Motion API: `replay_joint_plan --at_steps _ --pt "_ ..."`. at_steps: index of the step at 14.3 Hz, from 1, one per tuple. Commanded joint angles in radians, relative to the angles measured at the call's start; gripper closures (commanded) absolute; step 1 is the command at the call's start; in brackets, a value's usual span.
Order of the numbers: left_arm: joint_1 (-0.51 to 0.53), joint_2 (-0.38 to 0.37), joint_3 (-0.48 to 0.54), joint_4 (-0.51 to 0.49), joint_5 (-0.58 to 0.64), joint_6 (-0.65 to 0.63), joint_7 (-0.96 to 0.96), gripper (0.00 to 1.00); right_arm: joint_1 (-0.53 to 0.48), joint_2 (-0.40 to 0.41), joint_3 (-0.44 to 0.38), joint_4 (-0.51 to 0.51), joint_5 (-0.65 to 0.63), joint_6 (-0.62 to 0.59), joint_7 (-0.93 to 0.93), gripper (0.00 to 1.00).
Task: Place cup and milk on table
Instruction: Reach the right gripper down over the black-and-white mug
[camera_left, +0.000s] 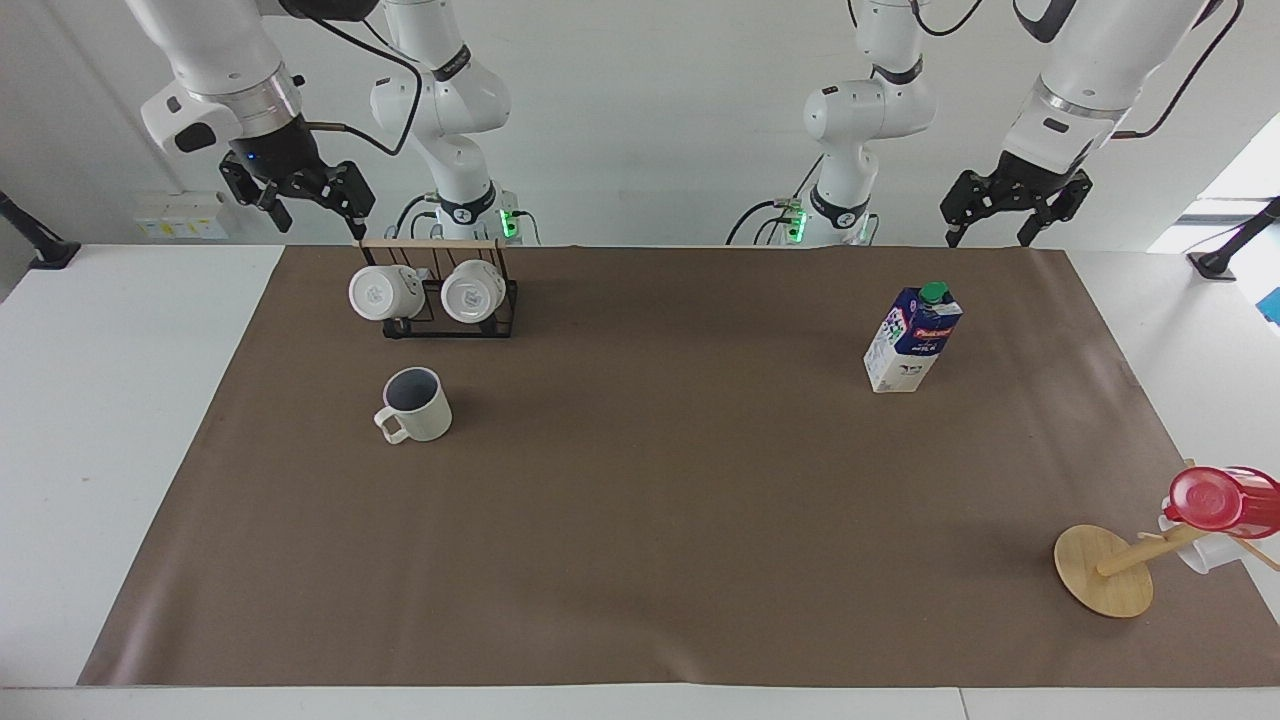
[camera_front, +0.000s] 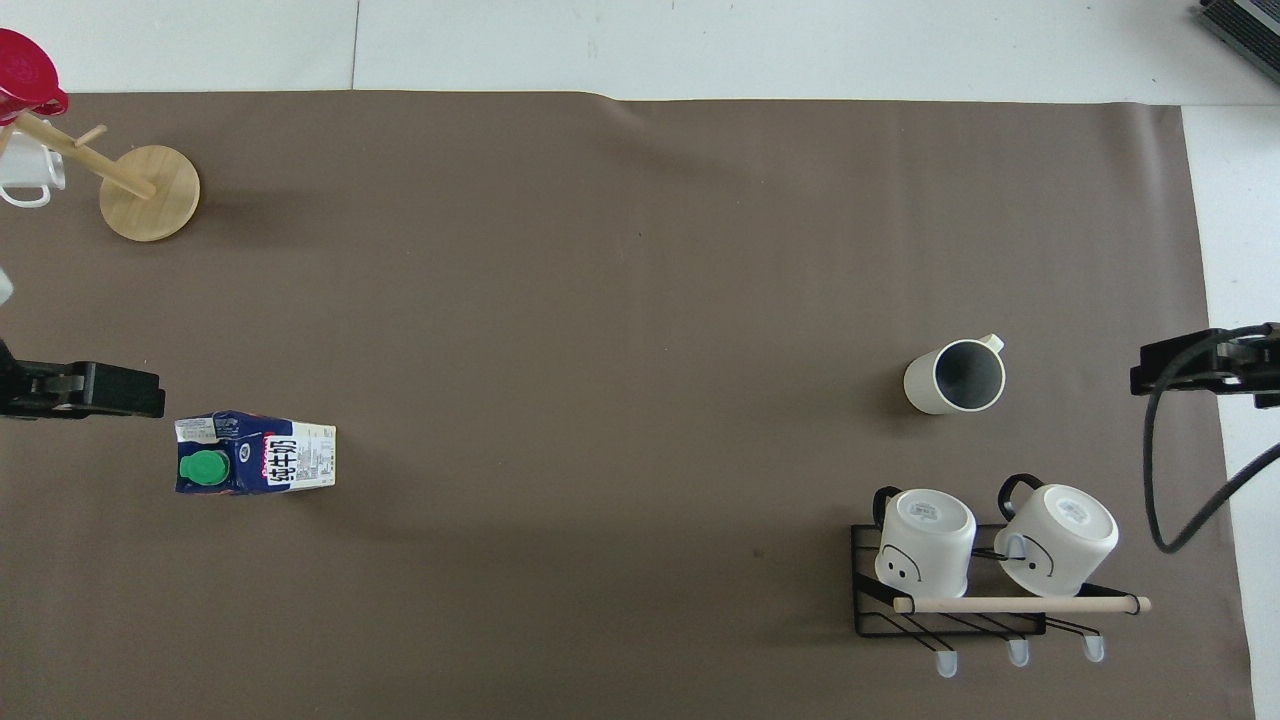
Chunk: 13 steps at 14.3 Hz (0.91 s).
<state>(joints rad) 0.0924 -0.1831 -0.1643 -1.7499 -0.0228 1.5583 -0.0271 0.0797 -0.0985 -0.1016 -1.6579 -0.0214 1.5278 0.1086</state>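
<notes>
The cream-white cup (camera_left: 420, 405) (camera_front: 953, 378) stands upright on the brown mat (camera_left: 650, 500) of the table, toward the right arm's end, its handle pointing toward that end and away from the robots. The blue-and-white milk carton (camera_left: 912, 338) (camera_front: 258, 466) with a green cap stands upright on the mat toward the left arm's end. My right gripper (camera_left: 320, 225) (camera_front: 1180, 365) is open and empty, raised over the mat's edge at the right arm's end. My left gripper (camera_left: 988, 238) (camera_front: 100, 389) is open and empty, raised beside the milk and apart from it.
A black wire rack (camera_left: 440, 318) (camera_front: 950, 610) holding two white mugs stands nearer to the robots than the cup. A wooden mug tree (camera_left: 1103, 570) (camera_front: 150, 192) with a red mug and a white mug stands at the left arm's end, farther from the robots.
</notes>
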Motion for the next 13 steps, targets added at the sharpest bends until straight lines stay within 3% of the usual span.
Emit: replay_joint_plan --at_steps 1,13 --pt "0.018 -0.001 -0.011 0.017 -0.012 -0.020 -0.002 0.00 -0.012 -0.026 0.007 -0.133 0.055 0.144 -0.021 0.00" --pt "0.020 -0.001 -0.011 0.017 -0.012 -0.020 -0.002 0.00 0.066 0.158 0.016 -0.344 0.057 0.566 -0.014 0.00"
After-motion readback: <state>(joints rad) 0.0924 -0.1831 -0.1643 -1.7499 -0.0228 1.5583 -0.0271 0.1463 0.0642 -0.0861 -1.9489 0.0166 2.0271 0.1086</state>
